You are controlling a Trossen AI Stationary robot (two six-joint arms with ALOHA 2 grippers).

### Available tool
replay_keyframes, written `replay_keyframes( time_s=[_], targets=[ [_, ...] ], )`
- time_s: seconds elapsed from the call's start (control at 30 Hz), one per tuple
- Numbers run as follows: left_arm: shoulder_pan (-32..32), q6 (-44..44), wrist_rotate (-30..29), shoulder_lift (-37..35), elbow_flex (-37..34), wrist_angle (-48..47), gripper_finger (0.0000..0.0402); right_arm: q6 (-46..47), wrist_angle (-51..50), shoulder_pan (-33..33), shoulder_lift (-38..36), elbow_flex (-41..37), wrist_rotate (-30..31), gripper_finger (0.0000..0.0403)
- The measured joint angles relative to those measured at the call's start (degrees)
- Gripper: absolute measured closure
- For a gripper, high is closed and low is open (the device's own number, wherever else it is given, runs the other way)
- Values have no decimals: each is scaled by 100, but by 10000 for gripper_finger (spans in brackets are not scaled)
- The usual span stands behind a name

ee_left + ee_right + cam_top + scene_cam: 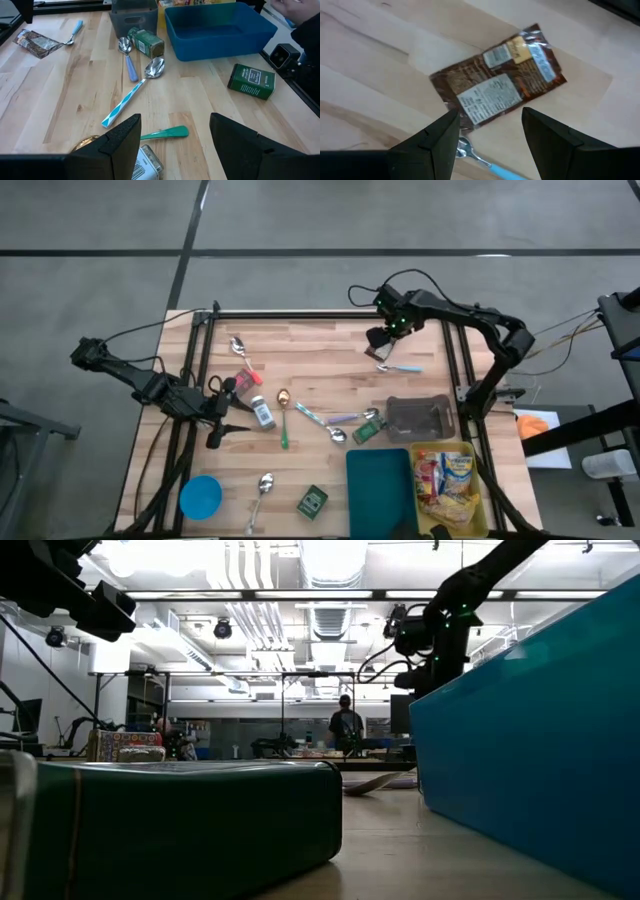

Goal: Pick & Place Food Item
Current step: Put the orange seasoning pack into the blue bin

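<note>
We see our right gripper (487,132) hanging at the table's far side with its two dark fingers (432,137) spread apart and nothing between them, while our left gripper (175,142) waits raised at the left edge, fingers (240,145) likewise parted and empty.

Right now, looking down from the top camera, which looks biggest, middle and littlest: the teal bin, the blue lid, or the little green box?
1. teal bin: clearly the largest.
2. blue lid: the round one, middle.
3. green box: smallest.
All three lie flat on the table, so nearness to the camera does not confuse the order.
</note>
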Motion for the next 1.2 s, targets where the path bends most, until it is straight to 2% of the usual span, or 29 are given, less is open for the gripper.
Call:
replay_keyframes(
  time_s=[0.23,0.47,0.7,0.93,1.2],
  targets=[
    [-1,0,0,2,-2,-1,161,-23,18,366,128,51,-37,189],
    [1,0,0,2,-2,-1,161,110,-98,582,213,6,455,189],
    [-1,0,0,0,-1,-1,161,632,-80,573,211,-173,491,189],
    [0,0,0,1,0,0,161,1858,-69,571,210,-458,447,189],
    [1,0,0,0,-2,0,161,2144,293,499,210,-540,418,189]
  ],
)
